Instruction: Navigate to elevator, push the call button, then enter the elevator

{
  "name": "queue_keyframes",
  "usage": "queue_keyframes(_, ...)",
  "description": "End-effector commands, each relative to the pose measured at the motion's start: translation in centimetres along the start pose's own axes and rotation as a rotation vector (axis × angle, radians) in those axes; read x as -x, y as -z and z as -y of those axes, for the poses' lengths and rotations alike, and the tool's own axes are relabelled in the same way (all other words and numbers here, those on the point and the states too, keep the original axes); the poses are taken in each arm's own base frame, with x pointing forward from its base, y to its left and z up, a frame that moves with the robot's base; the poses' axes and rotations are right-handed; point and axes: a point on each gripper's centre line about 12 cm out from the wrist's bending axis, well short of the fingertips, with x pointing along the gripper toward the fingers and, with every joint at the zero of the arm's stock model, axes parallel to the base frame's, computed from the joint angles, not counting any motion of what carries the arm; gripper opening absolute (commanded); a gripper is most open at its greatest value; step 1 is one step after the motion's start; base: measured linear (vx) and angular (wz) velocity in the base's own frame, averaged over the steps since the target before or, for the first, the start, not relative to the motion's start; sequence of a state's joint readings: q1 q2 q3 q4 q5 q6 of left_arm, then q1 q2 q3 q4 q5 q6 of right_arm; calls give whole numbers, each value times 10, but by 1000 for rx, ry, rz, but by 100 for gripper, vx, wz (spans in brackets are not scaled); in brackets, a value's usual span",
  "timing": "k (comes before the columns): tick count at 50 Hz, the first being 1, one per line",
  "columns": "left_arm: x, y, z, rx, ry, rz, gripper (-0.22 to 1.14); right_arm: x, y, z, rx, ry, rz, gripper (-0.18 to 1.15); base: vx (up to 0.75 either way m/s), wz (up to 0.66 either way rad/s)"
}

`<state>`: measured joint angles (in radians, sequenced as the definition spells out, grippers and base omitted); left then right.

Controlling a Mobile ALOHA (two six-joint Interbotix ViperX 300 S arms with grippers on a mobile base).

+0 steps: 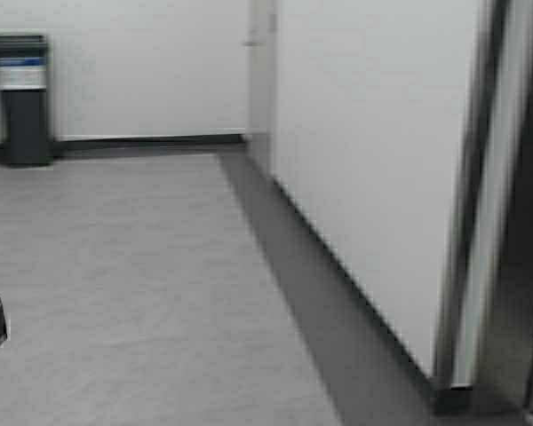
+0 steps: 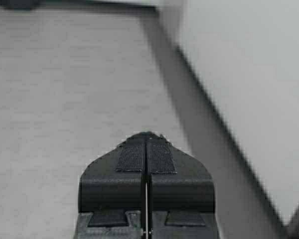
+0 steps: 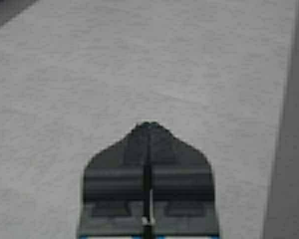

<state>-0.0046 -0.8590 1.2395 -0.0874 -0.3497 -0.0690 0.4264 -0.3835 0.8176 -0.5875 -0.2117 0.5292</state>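
elevator: steel frame (image 1: 480, 222) at the right edge of the high view, dark opening just past it; doors not clear enough to tell
wall: white wall (image 1: 373, 151) runs from the frame back to a corner, dark baseboard (image 1: 338, 293) along its foot
floor: grey carpet (image 1: 115, 266)
bin: dark bin (image 1: 22, 98) against the far wall, top left
left claw (image 2: 146, 137): pressed together, nothing held, over the carpet near the baseboard
right claw (image 3: 148, 125): pressed together, nothing held, over the carpet
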Motion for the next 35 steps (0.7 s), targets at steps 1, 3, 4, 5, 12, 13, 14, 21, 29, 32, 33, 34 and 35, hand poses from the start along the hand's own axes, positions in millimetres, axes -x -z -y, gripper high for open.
queue_keyframes(1, -3, -6, 1, -3, 3, 18, 2, 1, -5, -2, -7, -15, 31, 6, 53, -39)
queue_keyframes(3, -3, -8, 1, -1, 3, 23, 2, 0, -5, -3, -8, -18, 33, 6, 53, -34)
queue_keyframes(4, -3, -9, 1, -1, 4, 26, 2, 0, -4, -3, -8, -21, 34, 6, 53, -32)
queue_keyframes(5, -4, -10, 2, -1, 4, 27, 2, -1, -4, -3, -7, -24, 36, 6, 53, -30)
queue_keyframes(12, -3, -12, 2, 1, 5, 35, 2, -8, 3, -3, -6, -25, 10, 6, 53, -29)
queue_keyframes(13, -3, -11, 2, 1, 5, 33, 2, -8, 4, -3, -8, -25, 9, 6, 53, -34)
queue_keyframes(14, -3, -11, 2, 1, 5, 33, 2, -8, 4, -3, -8, -26, 7, 6, 53, -35)
queue_keyframes(21, -2, -11, 2, 5, 7, 36, 2, -8, 2, -4, -12, -32, 19, 6, 55, -40)
queue_keyframes(29, -3, -9, 7, 8, 30, 25, 2, -8, 4, -3, -11, -28, 13, 6, 55, -42)
queue_keyframes(32, -3, -9, 9, 8, 38, 25, 2, -6, 0, -3, -8, -28, 25, 6, 52, -47)
queue_keyframes(33, -3, -9, 9, 8, 41, 25, 2, -6, -2, -3, -9, -27, 30, 6, 50, -49)
queue_keyframes(34, -3, -10, 10, 6, 45, 27, 2, -5, -3, -3, -8, -27, 33, 6, 50, -51)
queue_keyframes(35, -3, -10, 11, 9, 47, 27, 2, -4, -4, -1, -6, -21, 35, 6, 49, -53)
